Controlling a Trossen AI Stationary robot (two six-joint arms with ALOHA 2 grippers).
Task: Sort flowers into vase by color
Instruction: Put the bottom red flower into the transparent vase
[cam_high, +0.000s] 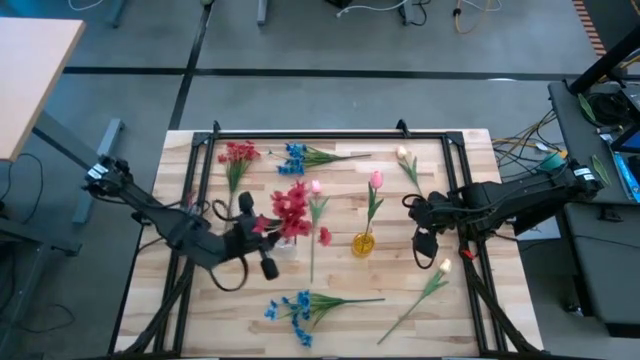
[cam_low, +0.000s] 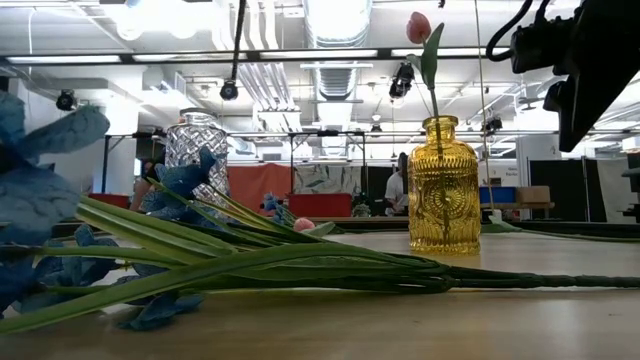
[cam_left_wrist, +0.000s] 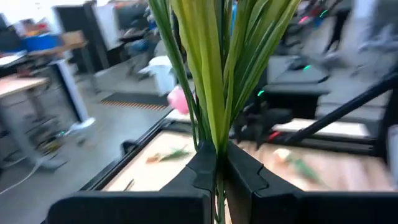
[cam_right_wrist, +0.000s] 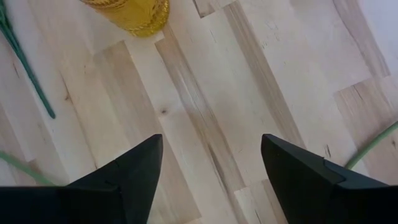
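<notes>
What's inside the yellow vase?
One pink tulip stands in the yellow vase; its green stem rises out of the neck. The patterned glass hides the bottom of the stem, so I can't tell if anything else is inside.

Yellow embossed glass vase (cam_low: 443, 185), clear cut-glass vase (cam_low: 195, 150), red spray (cam_high: 291, 208), blue sprays (cam_high: 291, 309), pale wood table (cam_high: 400, 300)

The right gripper (cam_right_wrist: 211, 180) hangs over bare bench (cam_right_wrist: 205, 93), fingers (cam_right_wrist: 130, 174) spread wide with nothing between. A yellow vase (cam_right_wrist: 134, 12) stands ahead; green stems (cam_right_wrist: 28, 68) lie beside it.
</notes>
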